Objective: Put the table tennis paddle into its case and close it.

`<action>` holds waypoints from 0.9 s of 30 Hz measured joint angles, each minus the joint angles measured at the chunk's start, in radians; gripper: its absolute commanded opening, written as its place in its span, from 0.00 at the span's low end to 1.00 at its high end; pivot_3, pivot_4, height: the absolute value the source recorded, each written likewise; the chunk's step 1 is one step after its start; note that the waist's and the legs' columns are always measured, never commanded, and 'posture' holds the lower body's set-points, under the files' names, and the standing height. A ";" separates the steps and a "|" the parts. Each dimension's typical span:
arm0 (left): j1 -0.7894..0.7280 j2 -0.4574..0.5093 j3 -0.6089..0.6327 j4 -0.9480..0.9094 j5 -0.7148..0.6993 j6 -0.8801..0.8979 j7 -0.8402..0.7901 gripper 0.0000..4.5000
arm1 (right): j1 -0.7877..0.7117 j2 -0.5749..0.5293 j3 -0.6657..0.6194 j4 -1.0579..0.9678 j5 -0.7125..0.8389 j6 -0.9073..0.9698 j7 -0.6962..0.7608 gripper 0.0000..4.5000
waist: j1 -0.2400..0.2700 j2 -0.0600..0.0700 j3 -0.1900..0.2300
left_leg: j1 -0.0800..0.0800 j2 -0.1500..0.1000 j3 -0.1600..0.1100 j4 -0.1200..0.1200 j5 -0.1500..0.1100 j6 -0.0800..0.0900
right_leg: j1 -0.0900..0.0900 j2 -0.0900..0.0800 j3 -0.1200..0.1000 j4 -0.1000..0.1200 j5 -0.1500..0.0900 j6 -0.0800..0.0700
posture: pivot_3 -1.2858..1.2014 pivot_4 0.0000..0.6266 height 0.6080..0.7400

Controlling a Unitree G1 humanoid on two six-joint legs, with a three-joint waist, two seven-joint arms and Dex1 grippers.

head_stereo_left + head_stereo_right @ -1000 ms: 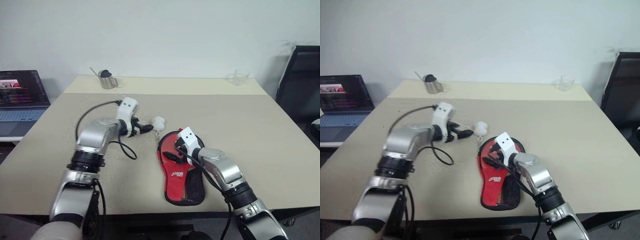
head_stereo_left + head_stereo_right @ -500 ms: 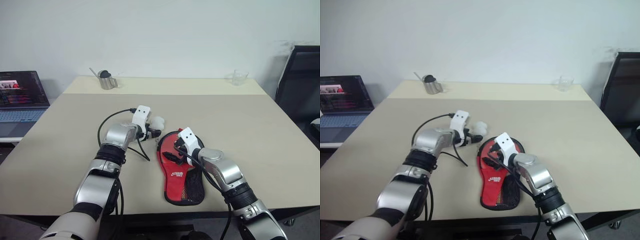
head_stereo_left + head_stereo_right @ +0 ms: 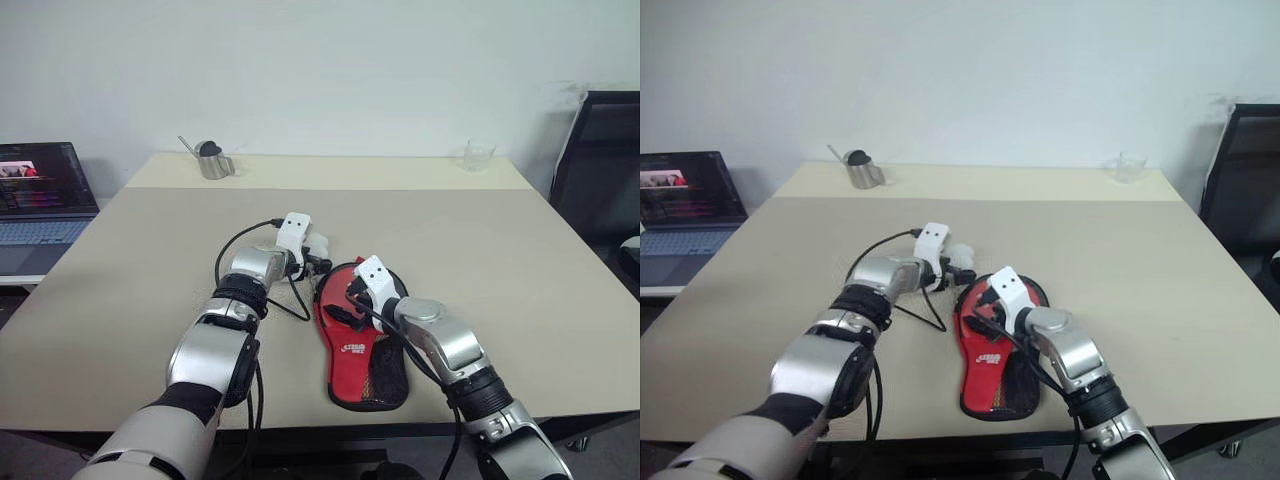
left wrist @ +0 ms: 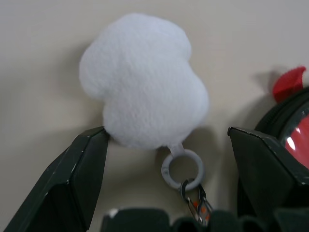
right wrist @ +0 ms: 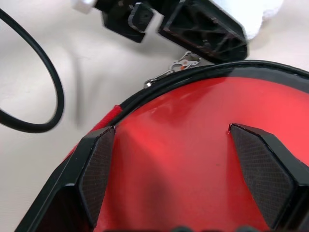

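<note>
Jaws stand open on both: we find the left gripper (image 4: 166, 159) straddling the white pompom (image 4: 145, 79), the right gripper (image 5: 183, 169) over the case (image 3: 362, 345).

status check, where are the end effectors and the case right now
Left end effector open, straddling the white pompom charm. Right end effector open over the case, which lies flat on the table. Nothing blocking.

Fluffy white plush pompom charm (image 4: 145, 79), smooth grey plastic ring (image 4: 182, 166), glossy clear window over red on the case (image 5: 193, 159), matt beige table (image 3: 520, 250), brushed metal cup (image 3: 213, 161).
</note>
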 measured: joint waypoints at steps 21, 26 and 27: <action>-0.105 -0.076 0.023 0.198 0.100 -0.215 0.085 0.00 | 0.073 -0.012 0.026 -0.189 0.022 0.156 0.000 0.92 | 0.001 0.000 0.000 | -0.001 0.000 0.000 -0.001 0.000 0.000 | 0.000 0.000 -0.001 -0.002 0.000 0.000 | 0.52 0.24 1.00; -0.142 -0.092 -0.006 0.222 0.162 -0.269 0.088 0.00 | 0.081 -0.025 0.035 -0.222 0.034 0.185 0.000 0.92 | 0.000 0.000 0.000 | -0.001 0.000 0.000 -0.001 0.000 0.000 | 0.000 0.000 -0.001 -0.002 0.000 0.000 | 0.52 0.24 1.00; -0.144 -0.097 -0.011 0.224 0.171 -0.275 0.089 0.00 | 0.083 -0.026 0.035 -0.229 0.036 0.190 -0.001 0.92 | 0.001 0.000 0.000 | -0.001 0.000 0.000 -0.001 0.000 0.000 | 0.000 0.000 -0.001 -0.002 0.000 0.000 | 0.52 0.24 1.00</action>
